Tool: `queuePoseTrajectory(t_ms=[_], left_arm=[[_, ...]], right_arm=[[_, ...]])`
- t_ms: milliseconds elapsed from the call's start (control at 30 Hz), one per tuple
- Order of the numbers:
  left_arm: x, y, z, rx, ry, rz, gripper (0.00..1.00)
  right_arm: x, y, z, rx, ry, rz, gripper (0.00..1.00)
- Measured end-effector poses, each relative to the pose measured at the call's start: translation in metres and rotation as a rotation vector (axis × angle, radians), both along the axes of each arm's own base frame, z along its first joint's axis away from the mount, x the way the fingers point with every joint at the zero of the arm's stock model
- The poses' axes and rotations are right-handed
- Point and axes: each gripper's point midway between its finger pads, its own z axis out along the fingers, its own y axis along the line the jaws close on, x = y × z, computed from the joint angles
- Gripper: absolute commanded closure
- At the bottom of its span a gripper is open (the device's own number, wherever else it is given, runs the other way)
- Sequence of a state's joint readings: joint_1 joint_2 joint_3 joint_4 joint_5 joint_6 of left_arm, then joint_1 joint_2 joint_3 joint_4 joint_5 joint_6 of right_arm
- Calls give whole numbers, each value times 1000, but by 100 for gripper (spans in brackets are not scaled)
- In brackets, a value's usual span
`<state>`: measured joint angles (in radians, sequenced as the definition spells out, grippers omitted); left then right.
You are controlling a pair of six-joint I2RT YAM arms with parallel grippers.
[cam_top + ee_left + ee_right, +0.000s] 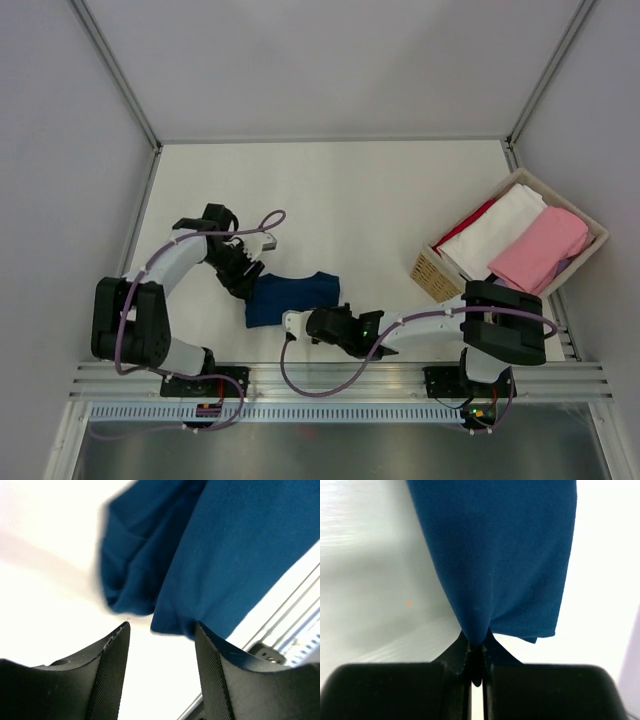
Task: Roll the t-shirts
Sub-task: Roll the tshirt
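Observation:
A navy blue t-shirt (292,296) lies folded in a narrow band on the white table near the front edge. My right gripper (297,322) is at its near edge, shut on a pinched fold of the blue cloth (490,555), which rises from between the jaws (476,642). My left gripper (250,283) is at the shirt's left end, open. In the left wrist view nothing lies between its fingers (161,627), and the shirt (225,555) sits just beyond the fingertips. No chest print shows.
A wicker basket (432,275) at the right holds a folded white shirt (497,230), a pink one (540,250) and a red one (470,220). An aluminium rail (340,375) runs along the table's front edge. White walls enclose the back and sides.

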<state>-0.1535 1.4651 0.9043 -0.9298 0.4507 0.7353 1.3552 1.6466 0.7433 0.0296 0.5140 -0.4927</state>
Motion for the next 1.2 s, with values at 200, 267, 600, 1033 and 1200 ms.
queuePoseTrajectory(t_ms=[200,267,600,1033,1200], left_arm=[[11,1,46,-8,-250,-30,31],[9,-6,67,-34,-354,-78,24],[-63,-46,49,-75,-295,-399,20],[-92,-30,13,-62,-261,-368,12],[-70,-28,10,-13,-336,-328,54]], right_arm=[[-14,3,11,94,178,46,100],[-19,3,13,127,250,61,100],[-30,5,15,212,548,83,100],[-33,9,17,291,723,62,100],[-39,10,17,295,763,71,100]])
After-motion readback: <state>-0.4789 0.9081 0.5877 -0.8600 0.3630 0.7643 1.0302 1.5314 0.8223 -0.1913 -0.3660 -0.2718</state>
